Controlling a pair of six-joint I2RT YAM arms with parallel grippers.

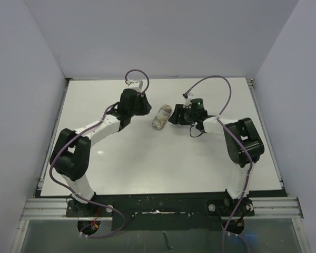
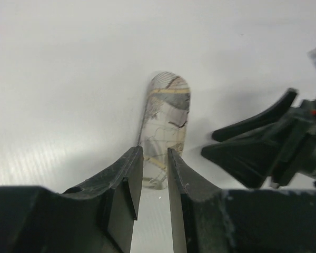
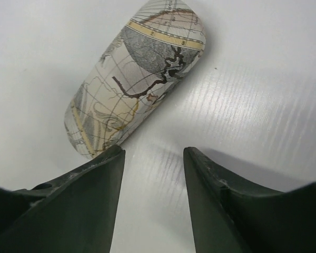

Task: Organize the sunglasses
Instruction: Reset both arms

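Note:
The sunglasses are out of view. An oval map-patterned case (image 1: 161,117) lies shut on the white table between my two grippers. My left gripper (image 1: 145,108) sits just left of the case. In the left wrist view its jaws (image 2: 155,153) stand a narrow gap apart with nothing between them, and the case (image 2: 166,121) lies just beyond the tips. My right gripper (image 1: 175,117) is just right of the case. In the right wrist view it (image 3: 154,153) is open over bare table, its left fingertip (image 3: 113,155) close beside the case's (image 3: 137,79) near end.
The white table (image 1: 163,163) is walled in by grey panels at the back and both sides. The right gripper's black fingers (image 2: 253,150) show at the right of the left wrist view, close to the case. Purple cables (image 1: 210,79) arch over both arms.

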